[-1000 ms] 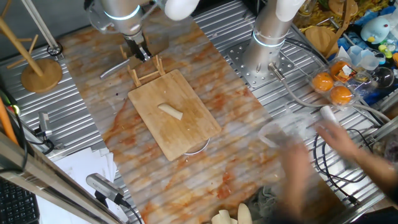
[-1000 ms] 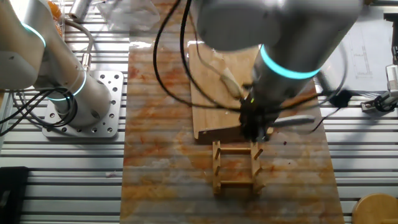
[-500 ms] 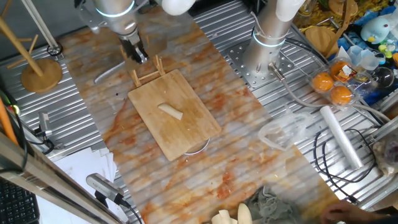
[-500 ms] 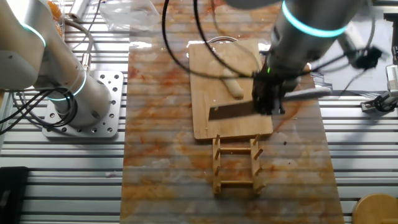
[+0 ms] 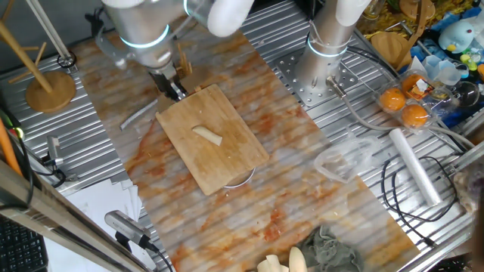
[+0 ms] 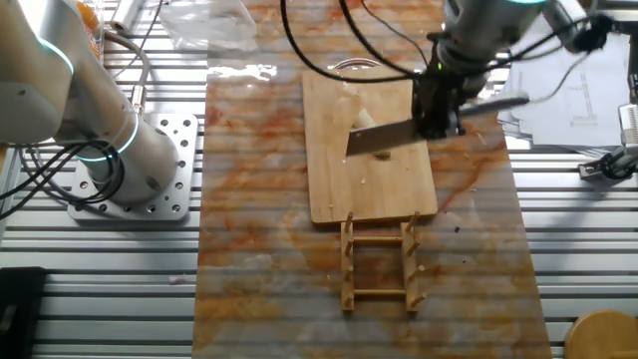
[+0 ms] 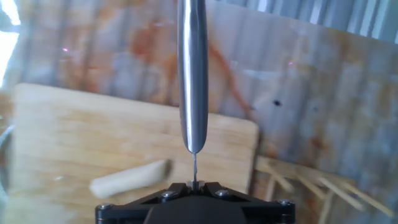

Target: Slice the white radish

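Note:
The white radish (image 5: 206, 134) is a pale cream stick lying whole in the middle of the wooden cutting board (image 5: 227, 162). My gripper (image 5: 171, 85) is shut on a knife and hangs over the board's corner nearest the wooden rack. In the other fixed view the gripper (image 6: 436, 108) holds the knife blade (image 6: 384, 138) level high above the board and the radish (image 6: 363, 119), which the blade partly hides. In the hand view the knife (image 7: 191, 74) shows edge-on from the gripper (image 7: 194, 185), with the radish (image 7: 130, 177) to its left on the board (image 7: 74, 137).
The wooden rack (image 6: 379, 261) stands beside the board's end. A second arm's base (image 5: 325, 53) is at the back right. A clear plastic bag (image 5: 344, 162), a white roll (image 5: 412, 162), oranges (image 5: 404, 106), and cream-yellow pieces (image 5: 283, 262) lie to the right and front.
My gripper has carried the knife away from the rack and over the board, toward the radish. A person's blurred hand at the right has left the view.

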`<action>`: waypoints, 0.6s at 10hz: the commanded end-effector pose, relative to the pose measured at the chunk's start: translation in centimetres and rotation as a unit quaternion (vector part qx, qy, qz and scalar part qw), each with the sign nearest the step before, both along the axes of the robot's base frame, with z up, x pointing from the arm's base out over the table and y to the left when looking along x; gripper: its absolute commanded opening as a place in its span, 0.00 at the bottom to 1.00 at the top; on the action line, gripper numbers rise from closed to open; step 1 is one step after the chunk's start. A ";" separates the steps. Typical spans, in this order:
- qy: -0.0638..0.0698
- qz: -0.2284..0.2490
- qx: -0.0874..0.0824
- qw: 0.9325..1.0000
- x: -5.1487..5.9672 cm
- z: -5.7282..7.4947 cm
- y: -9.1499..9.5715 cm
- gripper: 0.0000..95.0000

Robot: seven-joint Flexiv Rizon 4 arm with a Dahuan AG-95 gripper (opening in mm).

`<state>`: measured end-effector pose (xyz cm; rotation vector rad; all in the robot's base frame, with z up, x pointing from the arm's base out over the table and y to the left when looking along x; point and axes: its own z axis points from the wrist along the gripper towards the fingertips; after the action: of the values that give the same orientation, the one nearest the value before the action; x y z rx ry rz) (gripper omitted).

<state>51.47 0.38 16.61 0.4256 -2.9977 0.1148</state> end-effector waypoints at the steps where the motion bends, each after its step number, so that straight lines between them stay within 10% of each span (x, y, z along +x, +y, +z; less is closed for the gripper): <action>1: 0.010 -0.011 0.003 1.000 -0.6 -0.1 2.9 0.00; 6: 0.008 0.027 0.043 0.999 -1.7 -1.4 5.9 0.00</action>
<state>49.75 6.05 15.35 0.4467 -2.9906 -0.0181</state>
